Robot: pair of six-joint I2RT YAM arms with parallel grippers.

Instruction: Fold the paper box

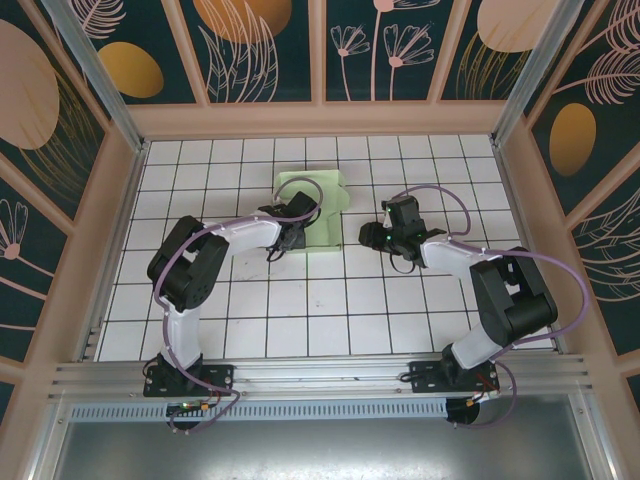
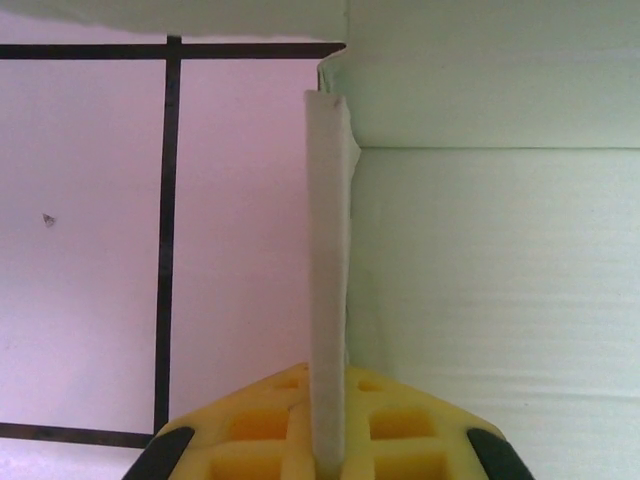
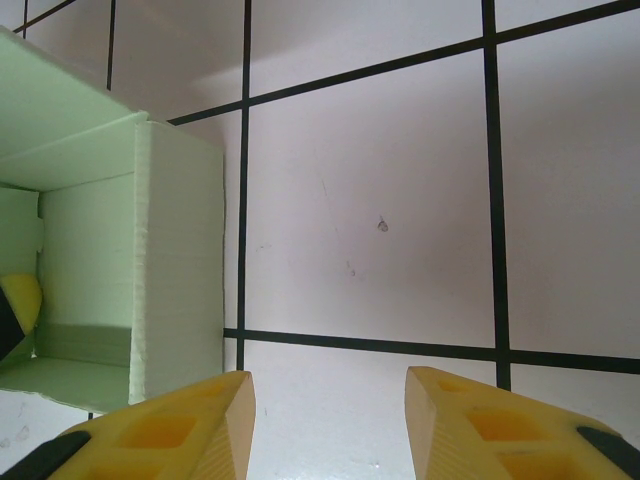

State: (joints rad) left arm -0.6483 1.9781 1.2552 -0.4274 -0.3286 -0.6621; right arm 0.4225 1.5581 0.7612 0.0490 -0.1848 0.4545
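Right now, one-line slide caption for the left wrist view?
Left hand pinches an upright wall of the paper box, tiled table to its left.

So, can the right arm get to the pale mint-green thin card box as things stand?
Probably yes: the right gripper is open beside the card box, with bare tiled surface between them. The left gripper pinches another wall.

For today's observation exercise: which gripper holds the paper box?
The left gripper: it pinches an upright wall of the paper box. The right gripper hangs open beside it.
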